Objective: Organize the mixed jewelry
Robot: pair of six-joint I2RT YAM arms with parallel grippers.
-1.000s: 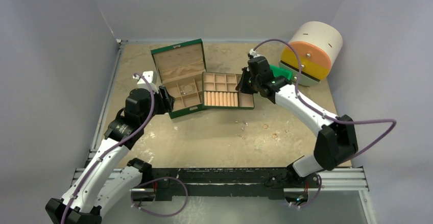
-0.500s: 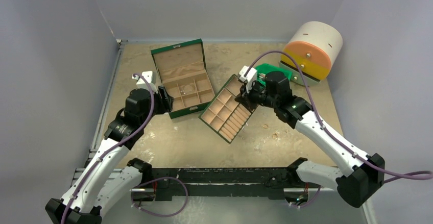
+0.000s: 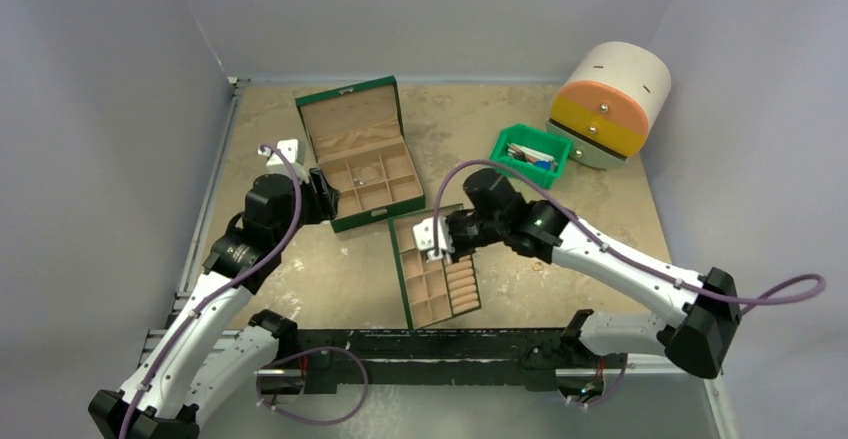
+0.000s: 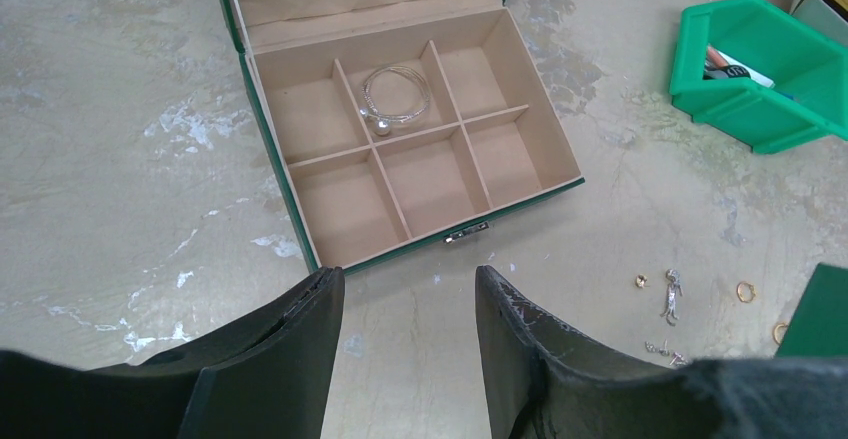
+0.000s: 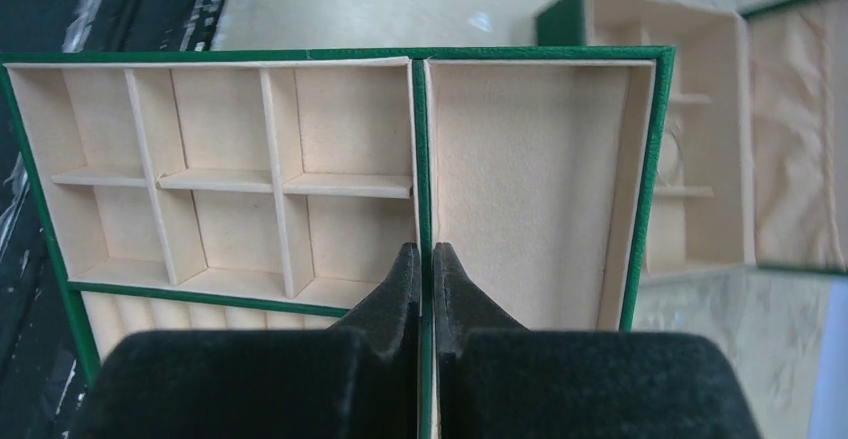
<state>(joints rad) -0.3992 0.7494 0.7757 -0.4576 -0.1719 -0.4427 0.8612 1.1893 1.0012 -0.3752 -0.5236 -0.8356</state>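
Note:
The open green box (image 3: 360, 154) sits at the back left, and a thin silvery bangle (image 4: 395, 104) lies in its middle back compartment. Small gold rings (image 4: 744, 291) and a silvery trinket (image 4: 672, 295) lie on the table to the right of the box. My left gripper (image 4: 410, 279) is open and empty, just in front of the box's latch edge; it also shows in the top view (image 3: 325, 194). My right gripper (image 5: 421, 249) is shut on the green divider wall of a green tray with tan compartments (image 3: 435, 271), holding it near the front middle.
A green plastic bin (image 3: 530, 154) with small items stands at the back right, beside a round white drawer unit with orange and yellow fronts (image 3: 610, 104). The black rail (image 3: 430, 344) runs along the near table edge, just below the tray.
My right arm has swung the compartment tray from beside the green box toward the near middle of the table, turning it as it went. The left arm has not moved.

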